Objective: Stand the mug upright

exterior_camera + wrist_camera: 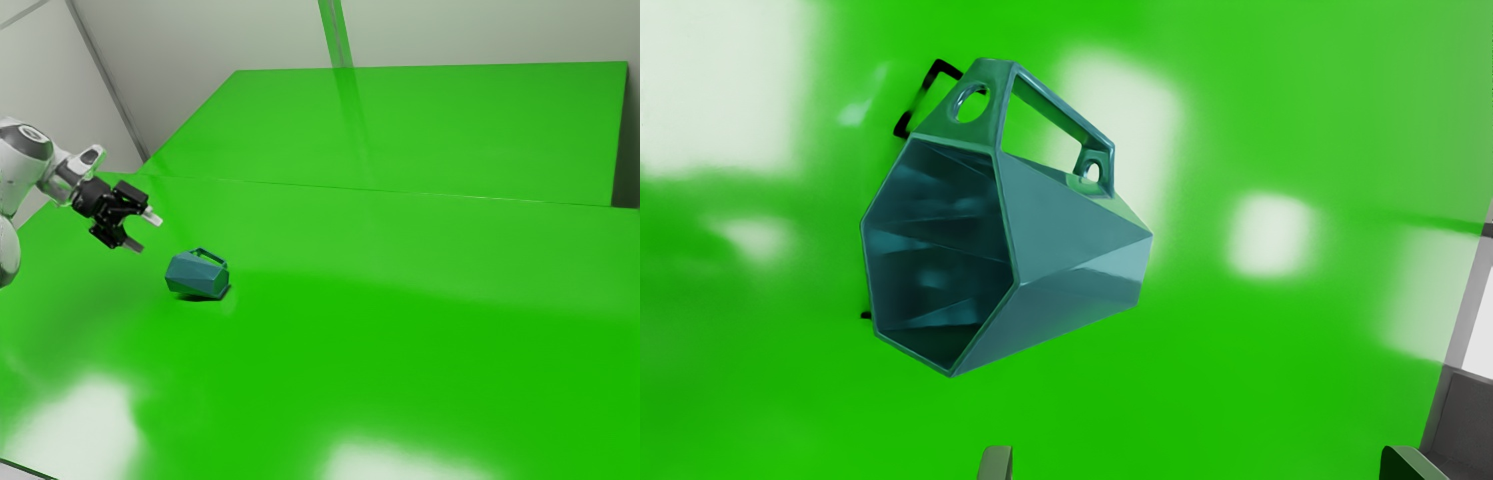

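Beneath a pale wall [200, 40], a glossy bright green bench [400, 360] carries a blue-green mug [198, 277] lying on its side, its handle [1061, 110] at about one o'clock from the body in the exterior view and its open mouth [940, 240] showing dark inside in the wrist view. The white arm [22, 165] comes in from nine o'clock in the exterior view, its jaws spread wide and empty, with the mug near them at about four o'clock, untouched.
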You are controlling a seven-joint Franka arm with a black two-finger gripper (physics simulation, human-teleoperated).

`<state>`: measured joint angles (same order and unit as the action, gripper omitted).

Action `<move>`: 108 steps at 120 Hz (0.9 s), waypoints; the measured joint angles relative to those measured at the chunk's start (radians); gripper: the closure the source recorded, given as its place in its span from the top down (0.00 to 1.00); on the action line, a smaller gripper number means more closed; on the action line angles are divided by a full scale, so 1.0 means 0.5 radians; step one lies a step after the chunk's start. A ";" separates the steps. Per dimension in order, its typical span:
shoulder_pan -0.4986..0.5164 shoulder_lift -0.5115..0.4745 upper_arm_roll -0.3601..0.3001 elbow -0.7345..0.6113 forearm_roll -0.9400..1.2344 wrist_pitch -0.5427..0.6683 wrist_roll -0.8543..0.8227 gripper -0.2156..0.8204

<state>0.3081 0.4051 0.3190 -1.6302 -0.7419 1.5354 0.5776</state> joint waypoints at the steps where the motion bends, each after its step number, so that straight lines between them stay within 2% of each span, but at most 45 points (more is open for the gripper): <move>1: 0.002 0.009 0.000 0.001 -0.007 0.005 0.012 0.79; 28: 0.036 0.208 0.000 0.004 -0.252 0.079 0.297 0.79; 79: 0.021 0.271 -0.030 -0.163 -0.521 -0.090 0.660 0.79; 84: 0.020 0.271 -0.030 -0.165 -0.532 -0.100 0.684 0.71; 98: 0.016 0.261 -0.031 -0.157 -0.544 -0.112 0.744 0.40; 108: 0.015 0.257 -0.031 -0.155 -0.551 -0.115 0.778 0.26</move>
<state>0.3155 0.5337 0.3037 -1.7076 -1.0175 1.4782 0.9665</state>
